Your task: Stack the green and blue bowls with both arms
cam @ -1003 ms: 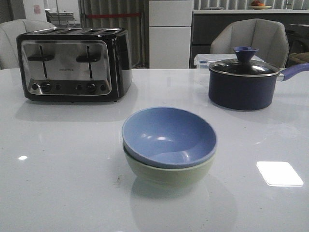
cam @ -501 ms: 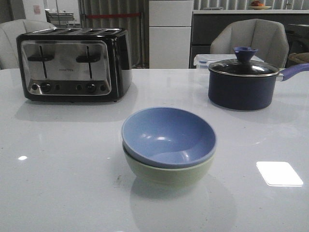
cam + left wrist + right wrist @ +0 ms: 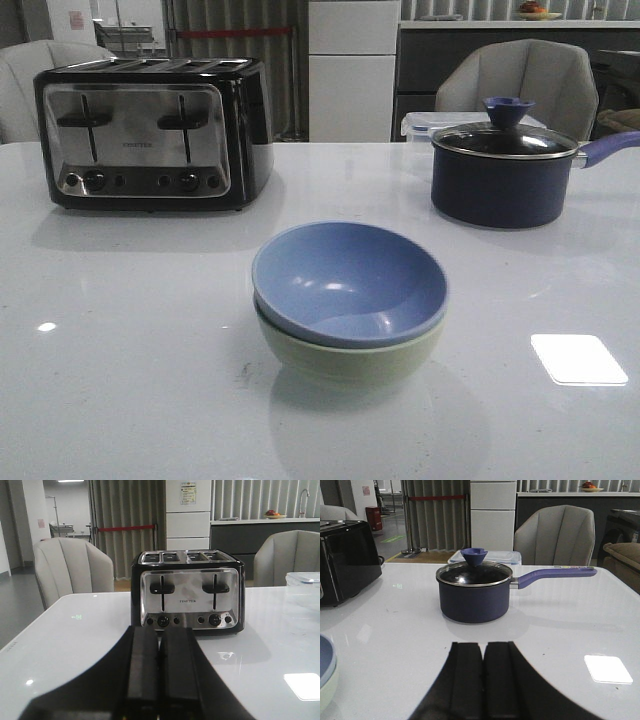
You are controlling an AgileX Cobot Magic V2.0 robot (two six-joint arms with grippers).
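A glossy white table (image 3: 130,330) fills the front view, with bright ceiling light reflected on it as a pale rectangle at the right. Behind it stand two grey upholstered chairs (image 3: 520,80), a white cabinet, a dark counter and grey vertical blinds.

At the middle of the table, the blue bowl (image 3: 348,280) sits nested inside the green bowl (image 3: 350,362), both upright, the blue rim showing just above the green one. The stack stands alone, well apart from everything else, with bare tabletop on all sides and toward the near edge.

At the back left is a black-and-chrome toaster (image 3: 150,130). At the back right is a dark navy saucepan (image 3: 505,175) with a glass lid, its handle pointing right. A clear plastic container (image 3: 425,125) sits just behind the pan.

Neither arm appears in the front view. The left wrist view shows the left gripper (image 3: 159,680) with its two dark fingers pressed together, holding nothing, aimed at the toaster. The right wrist view shows the right gripper (image 3: 483,685), fingers likewise closed and empty, aimed at the saucepan. Only this view catches the bowls from the side: a sliver of the stack shows at the frame's edge, well apart from the right gripper.
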